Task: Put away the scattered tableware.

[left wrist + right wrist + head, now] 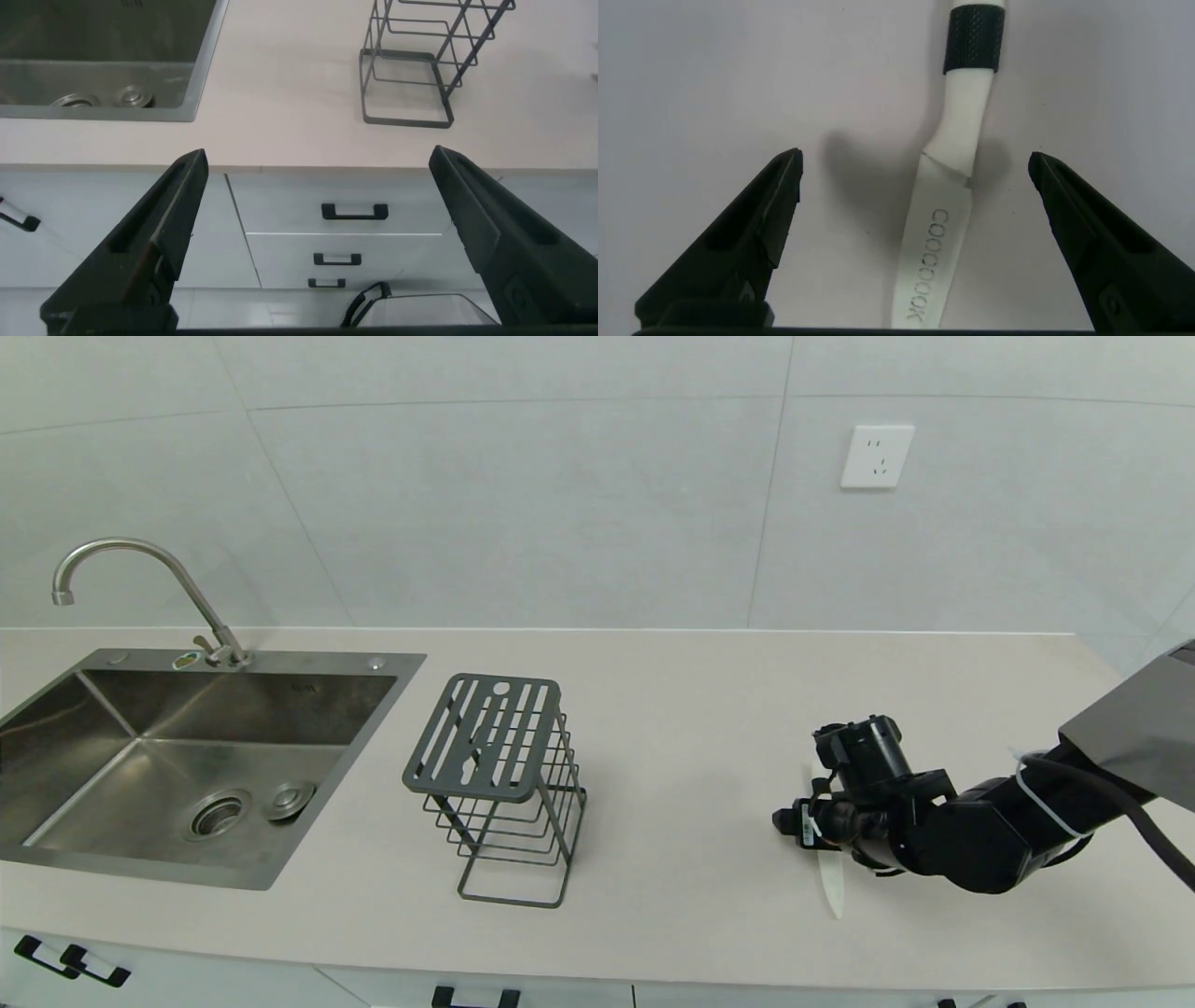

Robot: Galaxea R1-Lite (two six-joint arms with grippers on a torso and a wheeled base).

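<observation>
A white knife (829, 882) lies flat on the pale counter at the right, its blade tip toward the front edge. In the right wrist view the knife (948, 205) shows a white blade and a white handle with a black textured band. My right gripper (810, 823) hovers right over it, open, with a finger on each side of the blade-handle joint (915, 177) and not touching. A dark wire knife rack (499, 784) with a slotted top stands mid-counter. My left gripper (318, 168) is open and holds nothing, above counter height, facing the cabinet drawers.
A steel sink (392, 663) with a curved faucet (140, 579) takes up the left of the counter. A wall socket (876, 455) sits high on the tiled wall. Drawer handles (354, 212) show below the counter edge, with the rack's base (406, 89) above them.
</observation>
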